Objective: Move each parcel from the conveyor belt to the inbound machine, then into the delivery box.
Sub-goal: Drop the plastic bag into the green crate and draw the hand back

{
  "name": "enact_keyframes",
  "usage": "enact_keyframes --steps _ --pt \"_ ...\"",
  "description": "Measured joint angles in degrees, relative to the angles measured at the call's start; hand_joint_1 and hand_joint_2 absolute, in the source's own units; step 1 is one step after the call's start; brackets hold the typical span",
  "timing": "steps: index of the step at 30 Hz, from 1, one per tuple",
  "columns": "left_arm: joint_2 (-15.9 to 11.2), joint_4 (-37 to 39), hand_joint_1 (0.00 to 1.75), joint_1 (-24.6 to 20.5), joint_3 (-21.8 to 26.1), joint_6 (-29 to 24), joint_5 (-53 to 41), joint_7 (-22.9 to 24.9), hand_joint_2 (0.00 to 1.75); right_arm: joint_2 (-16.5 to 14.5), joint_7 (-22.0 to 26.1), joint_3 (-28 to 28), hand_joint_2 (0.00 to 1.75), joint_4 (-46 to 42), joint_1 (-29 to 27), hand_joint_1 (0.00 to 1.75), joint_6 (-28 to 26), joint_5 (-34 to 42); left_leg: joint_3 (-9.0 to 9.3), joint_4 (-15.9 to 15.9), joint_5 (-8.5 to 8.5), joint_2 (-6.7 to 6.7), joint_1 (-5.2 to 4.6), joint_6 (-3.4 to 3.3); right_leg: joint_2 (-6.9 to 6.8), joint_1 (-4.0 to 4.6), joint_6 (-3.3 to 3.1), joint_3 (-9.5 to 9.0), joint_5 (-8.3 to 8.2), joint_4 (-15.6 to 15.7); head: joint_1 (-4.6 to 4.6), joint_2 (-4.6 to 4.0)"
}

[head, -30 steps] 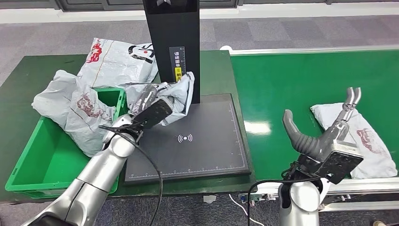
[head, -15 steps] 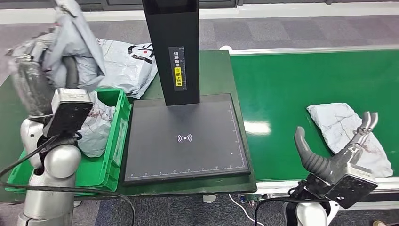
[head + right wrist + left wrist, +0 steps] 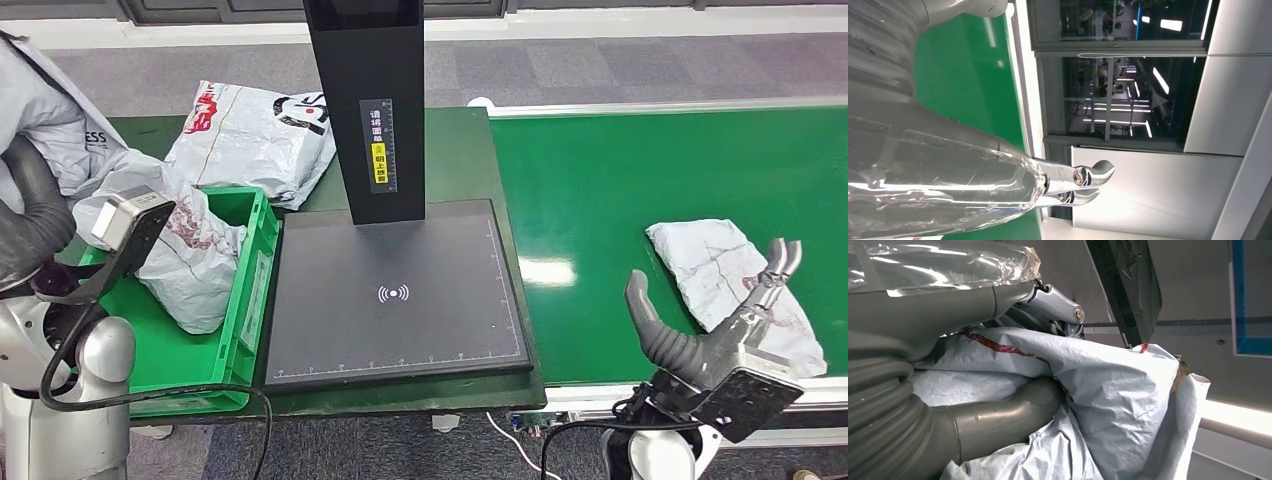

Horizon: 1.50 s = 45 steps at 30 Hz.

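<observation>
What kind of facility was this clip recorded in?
Probably a parcel-sorting or logistics station, perhaps a demo setup: a green conveyor belt carries a grey parcel, a black scanning machine stands beside it, and a green crate holds bagged parcels.

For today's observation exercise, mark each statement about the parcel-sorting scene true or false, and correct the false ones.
1. The left robot hand holds a grey parcel. True.
2. A parcel lies on the scanner pad. False: the pad is bare.
3. The right robot hand holds a parcel. False: it is open beside the parcel on the conveyor belt.
4. The green delivery box has a parcel in it. True.
</observation>
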State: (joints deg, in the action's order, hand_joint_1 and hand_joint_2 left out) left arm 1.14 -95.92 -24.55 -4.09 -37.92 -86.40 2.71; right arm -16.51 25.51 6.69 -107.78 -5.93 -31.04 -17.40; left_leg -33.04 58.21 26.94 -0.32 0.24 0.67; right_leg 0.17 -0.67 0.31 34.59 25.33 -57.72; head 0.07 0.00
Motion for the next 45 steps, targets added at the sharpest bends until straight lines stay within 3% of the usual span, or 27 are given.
enact_keyframes --steps 6,9,11,14,16,19,22,24,28,35,44,45 --pt "-0.22 -0.18 1.75 0.32 0.27 -0.02 -0.44 0.05 1.75 -0.01 -0.02 -0.01 1.75 0.0 0.0 0.0 0.0 0.0 -0.02 0.0 0.0 0.0 0.0 0.0 0.0 0.0 0.0 0.0 0.0 0.0 0.0 0.0" --pt "-2.37 -0.2 1.75 0.64 1.86 0.94 -2.33 2.58 1.75 -0.01 -0.09 -0.03 1.75 0.0 -0.01 0.0 -0.01 0.09 0.01 -0.02 0.01 0.07 0.02 0.02 0.05 0.03 -0.02 0.04 0.0 0.0 -0.01 0.0" --pt "-7.13 1.1 1.75 -0.54 1.36 3.49 -3.05 11.02 1.75 0.01 -0.08 -0.08 1.75 0.01 -0.04 0.0 -0.09 0.44 0.03 0.0 -0.04 0.18 0.05 0.13 0.17 0.15 -0.1 0.21 -0.04 0.0 0.01 0.0" --pt "-16.2 6.11 1.75 -4.66 -6.25 8.5 -3.51 30.56 1.75 0.05 0.03 -0.21 1.75 0.02 -0.11 0.0 -0.19 1.16 -0.03 -0.02 -0.15 0.17 0.13 0.29 0.17 0.29 -0.28 0.26 -0.12 0.0 -0.06 0.0" --pt "-19.56 10.9 1.75 -6.34 -13.63 11.26 -3.57 35.33 1.75 0.2 0.18 -0.35 1.75 0.02 -0.11 0.0 -0.23 1.63 0.02 -0.05 -0.16 -0.05 0.16 0.29 -0.05 0.25 -0.31 0.08 -0.06 0.0 -0.14 0.0" --pt "-20.47 21.34 1.75 -6.85 -21.74 14.66 -2.68 31.1 1.75 0.75 0.27 -0.87 1.75 0.18 0.0 0.0 -0.25 2.5 0.08 -0.06 -0.17 0.01 0.15 0.29 -0.06 0.18 -0.34 0.05 -0.09 0.0 -0.12 0.0" --pt "-16.97 38.36 1.75 -8.21 -23.44 19.55 1.09 18.24 1.75 1.84 0.58 -1.52 1.75 0.86 0.18 0.0 -0.35 3.72 0.14 -0.05 -0.16 0.29 0.05 0.27 0.2 0.06 -0.29 0.07 -0.2 0.0 -0.13 0.0" --pt "-14.2 49.12 1.75 -8.66 -23.52 21.95 1.76 12.48 1.75 2.49 0.92 -1.96 1.75 1.49 0.41 0.0 -0.49 4.18 0.13 -0.04 -0.16 0.44 0.04 0.27 0.34 0.07 -0.3 0.13 -0.29 0.0 -0.13 0.0" --pt "-10.71 61.73 1.75 -11.61 -23.57 23.02 1.53 10.81 1.75 3.16 1.09 -2.59 1.75 2.39 1.0 0.0 -0.86 4.37 0.19 -0.05 -0.15 0.18 0.06 0.24 0.16 0.06 -0.26 -0.05 -0.25 0.0 -0.12 0.0" --pt "-8.62 70.52 1.75 -15.91 -23.56 26.54 1.25 9.43 1.75 3.52 0.87 -3.03 1.75 3.15 1.39 0.0 -1.22 4.58 0.46 -0.21 0.19 0.05 0.05 0.27 -0.02 0.05 -0.34 -0.83 0.2 0.0 -0.13 0.0" --pt "-7.39 73.93 1.75 -17.9 -23.56 28.87 0.64 7.76 1.75 3.59 -0.13 -3.03 1.75 3.19 1.91 0.0 -0.72 3.68 0.87 -0.36 0.07 0.04 0.05 0.45 -0.04 0.11 -0.45 -1.18 0.23 0.0 -0.13 0.0" --pt "-7.32 74.08 1.33 -18.01 -23.56 29.0 0.55 7.77 1.75 3.59 -0.13 -3.03 1.75 3.19 1.92 0.0 -0.64 3.63 0.88 -0.37 0.06 0.04 0.05 0.46 -0.04 0.11 -0.46 -1.19 0.23 0.0 -0.13 0.0"
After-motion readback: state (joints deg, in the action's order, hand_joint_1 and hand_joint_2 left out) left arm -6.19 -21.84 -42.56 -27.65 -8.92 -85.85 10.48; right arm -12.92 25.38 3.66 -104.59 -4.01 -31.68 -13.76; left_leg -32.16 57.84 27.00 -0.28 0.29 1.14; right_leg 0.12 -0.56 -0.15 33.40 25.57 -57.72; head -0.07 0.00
